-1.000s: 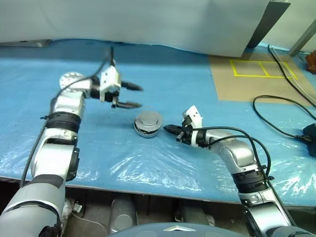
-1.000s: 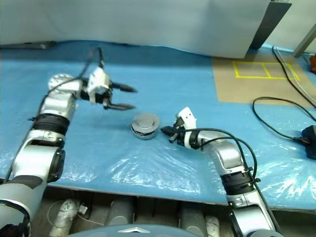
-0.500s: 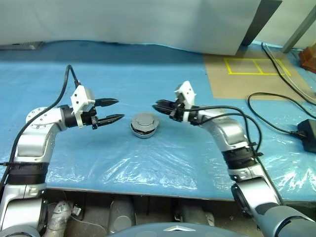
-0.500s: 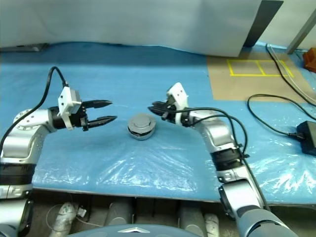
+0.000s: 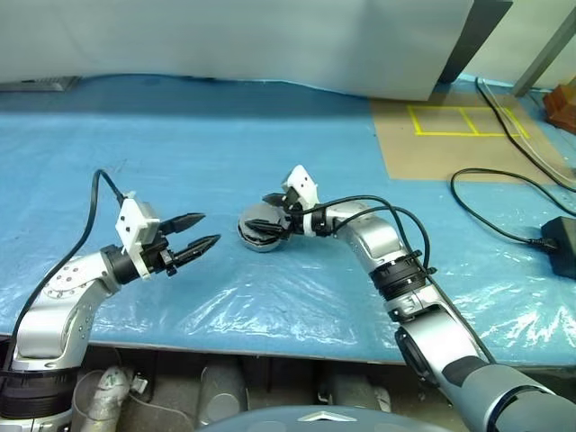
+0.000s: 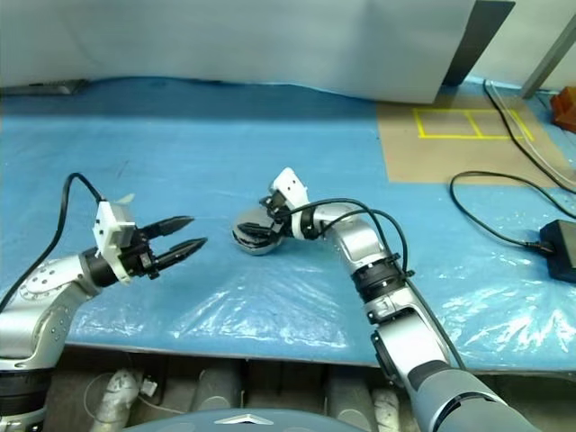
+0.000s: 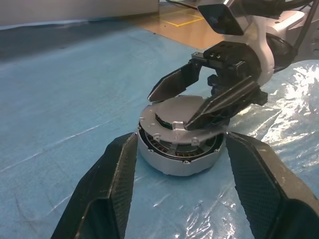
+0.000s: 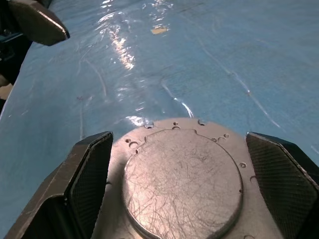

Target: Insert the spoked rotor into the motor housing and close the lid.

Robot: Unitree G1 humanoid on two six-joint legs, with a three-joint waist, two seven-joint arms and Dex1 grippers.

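One big blue sheet [image 5: 270, 144] covered the table. One motor housing [image 7: 169, 158] sat near the middle of the sheet, round and grey, with orange windings showing inside. One lid [image 8: 182, 181] lay on top of the housing, tipped a little, so a gap showed on one side. There were two grippers. The right gripper [image 5: 273, 216] was right over the housing, its two black fingers spread wide on either side of the lid, not squeezing it. The left gripper [image 5: 198, 233] was off to the left of the housing, well apart from it, pointing at it, with its fingers open and nothing between them
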